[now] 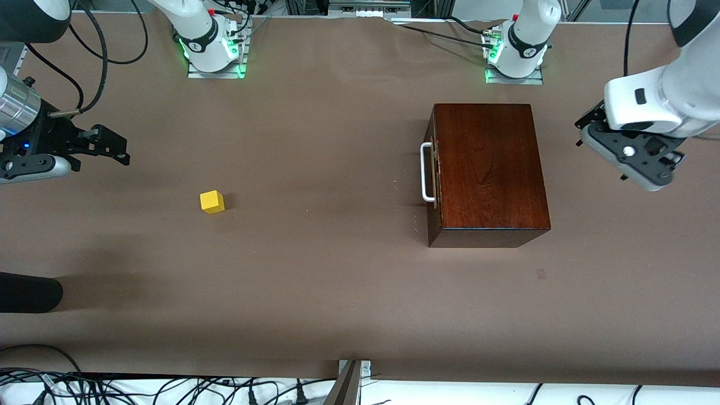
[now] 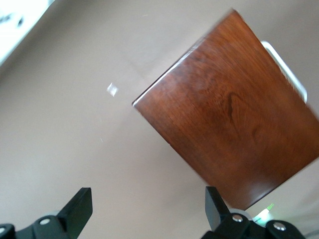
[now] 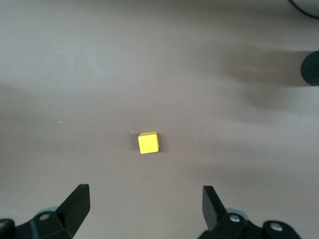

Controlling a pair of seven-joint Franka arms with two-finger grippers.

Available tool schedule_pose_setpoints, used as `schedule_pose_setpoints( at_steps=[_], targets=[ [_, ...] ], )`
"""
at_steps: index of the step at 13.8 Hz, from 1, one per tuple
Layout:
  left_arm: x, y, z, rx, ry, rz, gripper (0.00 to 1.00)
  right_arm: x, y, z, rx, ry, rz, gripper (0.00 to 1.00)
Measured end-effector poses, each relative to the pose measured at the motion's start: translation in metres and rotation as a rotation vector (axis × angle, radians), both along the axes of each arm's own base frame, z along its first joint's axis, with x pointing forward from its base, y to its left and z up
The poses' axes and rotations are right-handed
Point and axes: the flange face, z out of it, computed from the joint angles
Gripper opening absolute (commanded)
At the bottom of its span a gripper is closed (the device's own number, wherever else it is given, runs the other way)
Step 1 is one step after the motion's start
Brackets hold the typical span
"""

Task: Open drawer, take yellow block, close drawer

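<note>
The dark reddish-brown wooden box stands toward the left arm's end of the table. Its drawer is shut, and the white bar handle faces the right arm's end. The yellow block lies on the bare table toward the right arm's end, outside the box. My left gripper hovers beside the box, open and empty; its wrist view shows the box top and the handle. My right gripper is open and empty, over the table near the block.
A black rounded object juts in at the right arm's end, nearer the front camera; it also shows in the right wrist view. Cables run along the near table edge. The arm bases stand at the farthest edge.
</note>
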Motion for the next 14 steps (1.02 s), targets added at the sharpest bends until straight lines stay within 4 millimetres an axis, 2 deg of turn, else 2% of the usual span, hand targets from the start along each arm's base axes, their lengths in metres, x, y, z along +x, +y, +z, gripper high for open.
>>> schedule_pose_setpoints(
  at_steps=[3,5,7,9,12,14],
  targets=[
    [-0.033,0.016,0.003,-0.017,-0.091,0.361,1.0,0.003,0.002,-0.004,-0.001,0.001,0.001,1.0],
    [-0.05,0.031,0.0,-0.04,-0.152,0.466,1.0,0.003,0.001,-0.005,-0.001,0.001,-0.001,1.0],
    [-0.061,0.06,-0.004,-0.058,-0.165,0.533,1.0,0.003,0.0,-0.005,-0.002,0.002,-0.005,1.0],
    [-0.064,0.083,-0.005,-0.058,-0.167,0.578,1.0,0.004,-0.003,-0.006,-0.002,-0.001,-0.011,1.0],
    [-0.061,0.09,-0.031,-0.032,-0.082,0.596,1.0,0.008,-0.004,-0.004,-0.001,-0.029,-0.014,1.0],
    [-0.047,0.097,-0.042,-0.027,-0.063,0.61,1.0,0.008,-0.004,-0.003,-0.001,-0.032,-0.014,1.0]
  ],
)
